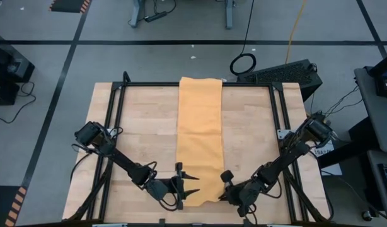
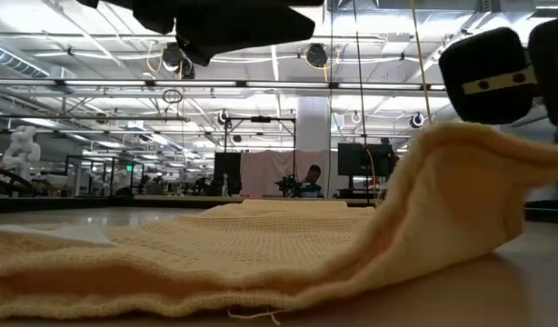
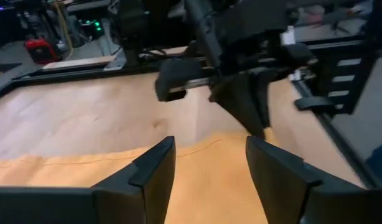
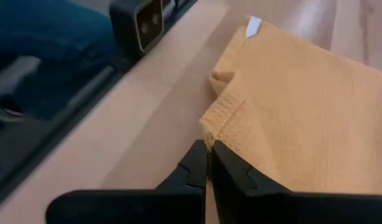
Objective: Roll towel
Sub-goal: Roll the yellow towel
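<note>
The towel (image 2: 261, 259), folded into a long strip, runs down the middle of the table (image 1: 256, 139), its near hem at the front edge. Right gripper (image 4: 208, 163) pinches one near corner, lifting it; left gripper (image 1: 192, 185) hovers spread beside the other. To roll straight, both corners probably need lifting evenly.
</note>
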You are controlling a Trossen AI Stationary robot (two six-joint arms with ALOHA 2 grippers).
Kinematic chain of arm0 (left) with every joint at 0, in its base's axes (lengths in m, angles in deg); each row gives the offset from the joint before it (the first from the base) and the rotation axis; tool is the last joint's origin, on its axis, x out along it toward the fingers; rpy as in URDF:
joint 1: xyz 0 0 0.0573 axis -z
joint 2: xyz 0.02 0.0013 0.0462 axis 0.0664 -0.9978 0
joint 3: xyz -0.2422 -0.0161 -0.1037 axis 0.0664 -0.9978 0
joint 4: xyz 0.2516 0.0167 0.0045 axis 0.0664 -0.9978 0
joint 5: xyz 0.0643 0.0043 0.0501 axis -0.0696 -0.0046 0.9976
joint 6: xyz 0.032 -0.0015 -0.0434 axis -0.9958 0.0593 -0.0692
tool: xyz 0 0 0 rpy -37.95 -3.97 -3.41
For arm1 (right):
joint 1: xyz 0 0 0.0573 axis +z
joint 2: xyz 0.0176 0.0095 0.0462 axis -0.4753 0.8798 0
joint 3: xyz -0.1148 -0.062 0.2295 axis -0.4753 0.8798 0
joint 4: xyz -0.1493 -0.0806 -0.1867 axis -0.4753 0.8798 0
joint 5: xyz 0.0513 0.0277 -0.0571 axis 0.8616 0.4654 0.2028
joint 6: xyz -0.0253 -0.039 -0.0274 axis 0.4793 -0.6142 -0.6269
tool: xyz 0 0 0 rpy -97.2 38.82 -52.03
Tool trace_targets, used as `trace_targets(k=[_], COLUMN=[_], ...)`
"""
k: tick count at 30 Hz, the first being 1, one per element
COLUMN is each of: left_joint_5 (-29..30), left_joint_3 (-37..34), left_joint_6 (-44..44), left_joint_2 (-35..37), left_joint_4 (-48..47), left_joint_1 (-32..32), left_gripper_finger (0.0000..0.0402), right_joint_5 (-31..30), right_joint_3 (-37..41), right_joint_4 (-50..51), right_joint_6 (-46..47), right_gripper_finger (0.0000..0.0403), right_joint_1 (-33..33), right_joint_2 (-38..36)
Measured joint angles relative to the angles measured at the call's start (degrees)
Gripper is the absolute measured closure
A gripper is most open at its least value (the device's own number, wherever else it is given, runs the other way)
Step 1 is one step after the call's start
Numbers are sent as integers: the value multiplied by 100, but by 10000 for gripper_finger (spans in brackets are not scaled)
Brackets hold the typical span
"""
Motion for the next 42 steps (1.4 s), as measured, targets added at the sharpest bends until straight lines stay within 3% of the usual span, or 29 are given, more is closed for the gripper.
trace_targets(k=[8, 16, 23, 30, 35, 42], left_joint_5=[-173, -166, 215, 109, 129, -198], left_joint_3=[343, 1326, 1650, 1710, 1707, 1707], left_joint_6=[-406, -556, 472, 1409, 1538, 1538], left_joint_2=[-498, -1295, -1414, -1412, -1414, -1414], left_joint_4=[441, 348, -640, -1401, -1640, -1665], left_joint_1=[41, -190, -170, -194, -261, -375], left_gripper_finger=[131, 126, 126, 128, 170, 280], right_joint_5=[38, 185, 181, 159, 146, 50], right_joint_3=[-1, -1, -3, -5, -5, -5], right_joint_4=[98, 151, 216, 147, 137, 113], right_joint_6=[757, 1361, 1753, 1917, 2060, 2129], right_gripper_finger=[401, 401, 402, 402, 402, 402], right_joint_1=[-298, -672, -814, -868, -868, -866], right_joint_2=[-442, -605, -605, -605, -607, -607])
